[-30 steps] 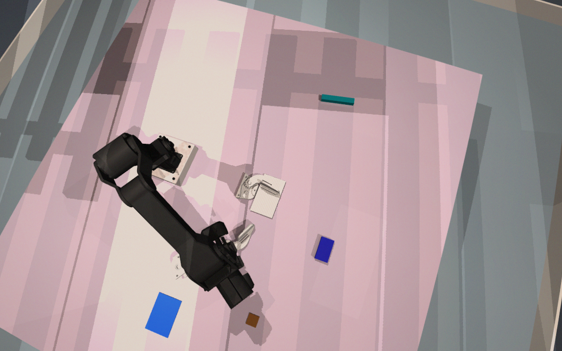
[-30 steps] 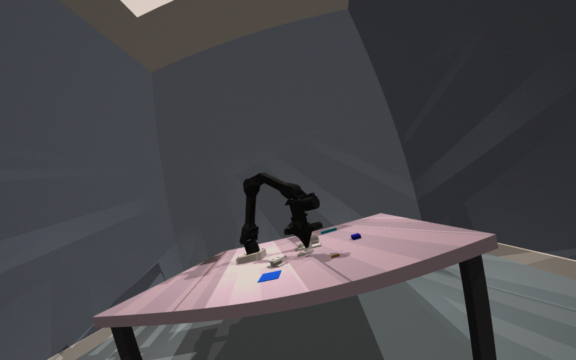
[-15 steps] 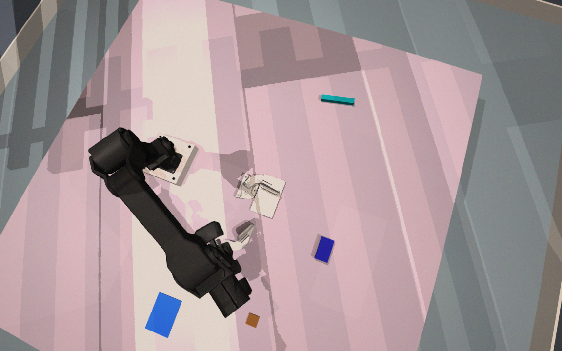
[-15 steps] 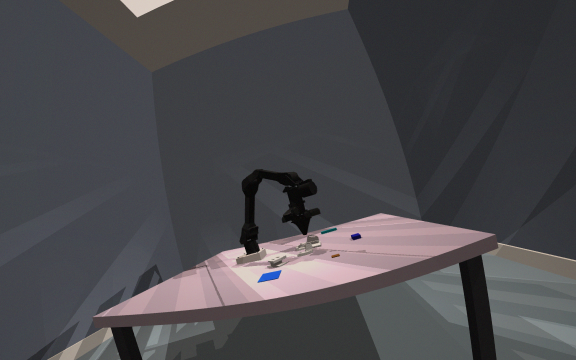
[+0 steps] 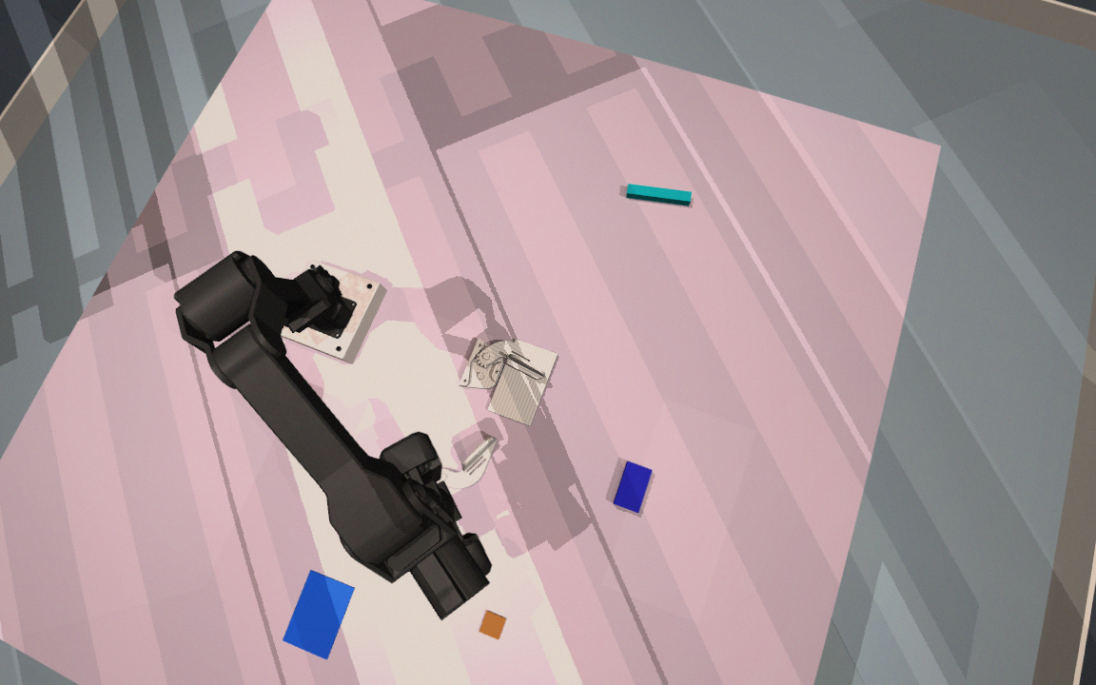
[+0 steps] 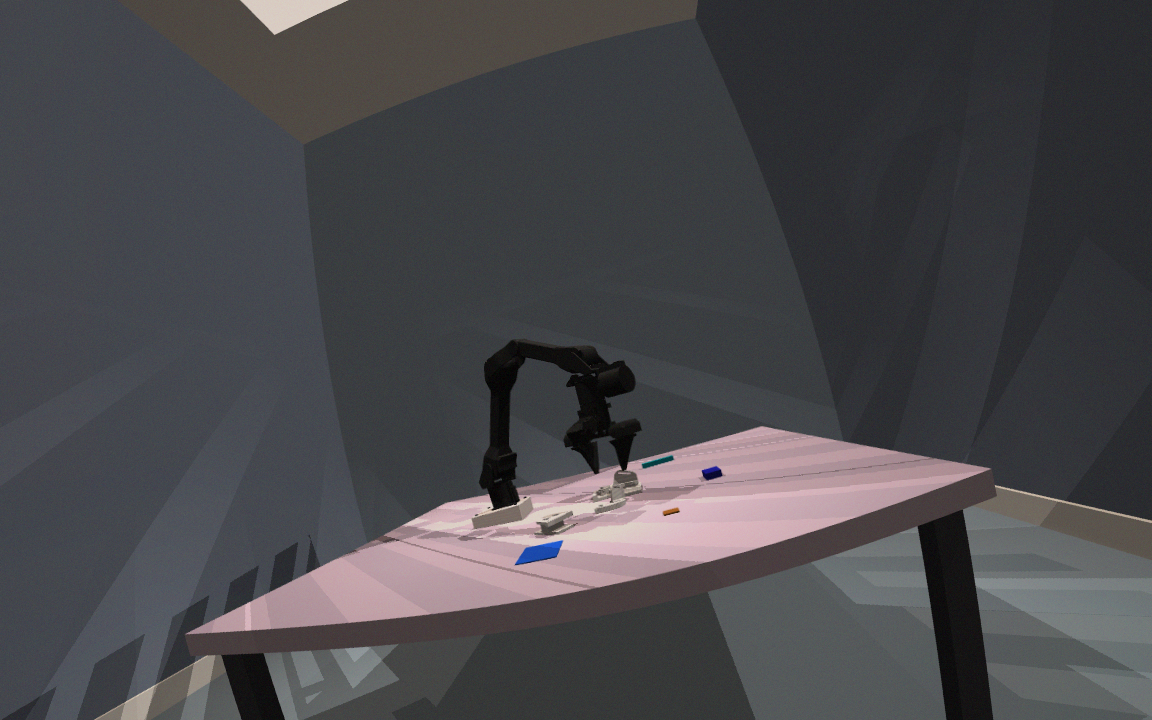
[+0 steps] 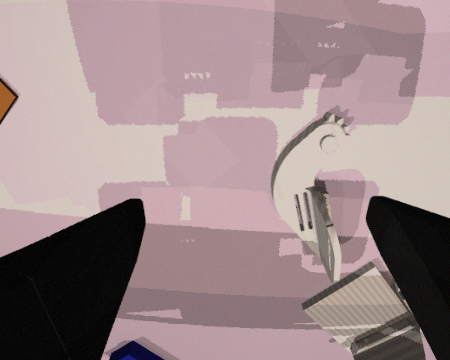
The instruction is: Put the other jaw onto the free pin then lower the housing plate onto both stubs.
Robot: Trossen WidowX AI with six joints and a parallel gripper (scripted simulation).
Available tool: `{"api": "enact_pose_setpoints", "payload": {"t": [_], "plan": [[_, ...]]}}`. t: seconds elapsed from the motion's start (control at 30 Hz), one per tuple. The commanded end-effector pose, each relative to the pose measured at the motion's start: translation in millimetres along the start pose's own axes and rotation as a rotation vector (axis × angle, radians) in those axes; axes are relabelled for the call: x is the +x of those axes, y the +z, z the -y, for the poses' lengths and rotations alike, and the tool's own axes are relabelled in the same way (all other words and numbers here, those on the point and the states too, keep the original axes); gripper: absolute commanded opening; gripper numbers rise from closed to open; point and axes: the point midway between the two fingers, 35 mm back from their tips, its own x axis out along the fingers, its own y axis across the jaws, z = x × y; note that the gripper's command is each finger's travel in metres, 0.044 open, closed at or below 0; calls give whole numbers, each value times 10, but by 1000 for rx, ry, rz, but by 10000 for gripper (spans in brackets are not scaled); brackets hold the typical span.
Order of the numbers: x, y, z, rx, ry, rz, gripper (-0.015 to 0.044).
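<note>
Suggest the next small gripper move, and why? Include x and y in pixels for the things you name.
Probably shift sideways to centre the gripper (image 6: pixel 610 471) (image 7: pixel 259 210) over the loose jaw (image 5: pixel 473 466) (image 7: pixel 296 182) before descending: its fingers stand open, and in the wrist view the jaw lies between them, nearer the right-hand fingertip.

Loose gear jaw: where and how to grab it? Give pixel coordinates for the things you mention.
I'd grip the loose gear jaw (image 5: pixel 468 479) (image 6: pixel 607 507) (image 7: pixel 292 175) by its upright pad (image 5: pixel 479 455) (image 6: pixel 616 493) (image 7: pixel 328 240), straight from above, one finger on each broad face. It stands up from the flat body like a fin, and the open claw (image 6: pixel 610 471) (image 7: pixel 259 210) has fingers on either side of its line. That should leave the toothed end free for meshing.
</note>
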Motion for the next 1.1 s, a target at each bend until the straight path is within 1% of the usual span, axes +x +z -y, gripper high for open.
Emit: {"api": "enact_pose_setpoints", "payload": {"t": [0.0, 0.87, 0.97, 1.07], "plan": [[8, 0, -2, 0, 0, 0, 440], [8, 0, -2, 0, 0, 0, 440], [-63, 2, 13, -2, -3, 1, 361], [-63, 2, 13, -2, -3, 1, 282]]}}
